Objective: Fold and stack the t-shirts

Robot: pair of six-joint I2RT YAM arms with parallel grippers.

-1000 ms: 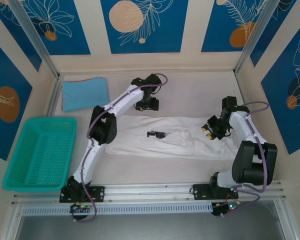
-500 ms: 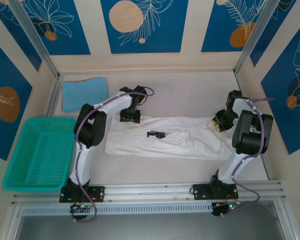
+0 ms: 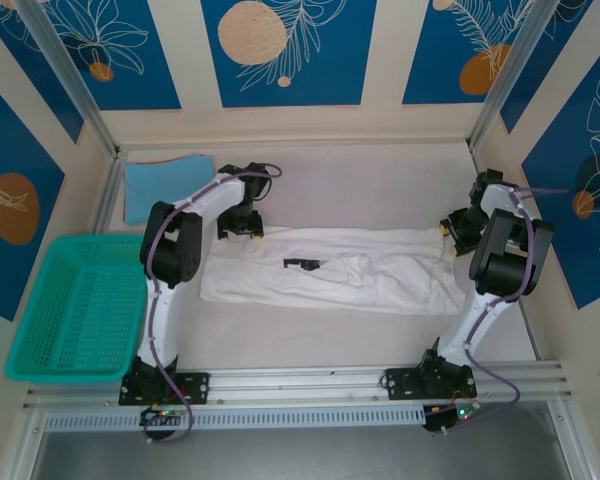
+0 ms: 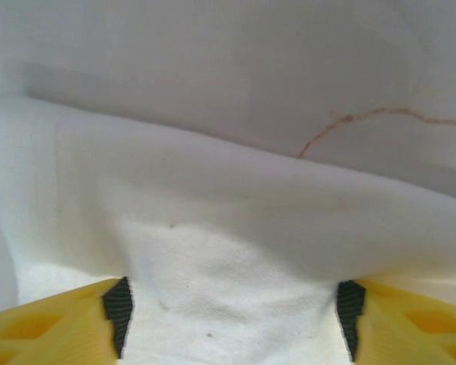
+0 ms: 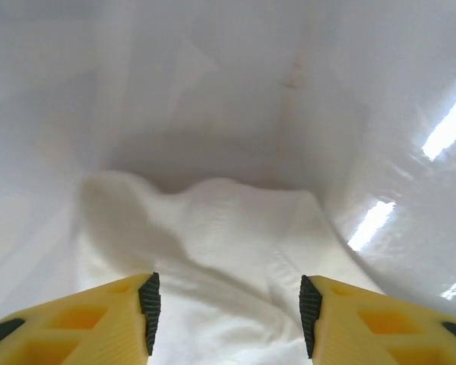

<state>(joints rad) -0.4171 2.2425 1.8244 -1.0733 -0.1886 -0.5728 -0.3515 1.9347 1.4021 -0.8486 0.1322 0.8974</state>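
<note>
White t-shirt [image 3: 330,285] lies across the middle of the table [image 3: 360,190] as a long flat band running left to right, some wrinkles right of centre. Light-blue t-shirt [image 3: 168,188] sits folded at the far left corner, well apart from the white one. Teal basket [image 3: 98,240] is at the left edge, nothing in it.

Left gripper [image 4: 233,308] is at the band's far left corner, jaws spread wide with a hump of white cloth between the pads. Right gripper [image 5: 229,304] is at the far right corner, jaws also apart over a rumpled cloth edge. Neither looks clamped; whether the pads touch the fabric is hard to tell this close.

Handling guess: thin, light, limp cloth that sags and bunches, not fragile, and may slide on the smooth table cover. Best taken by pinching corners or a doubled edge at both ends together, so the band stays taut.

Labels: small black chest mark [image 3: 302,263] is too small to read. No other writing seen.
</note>
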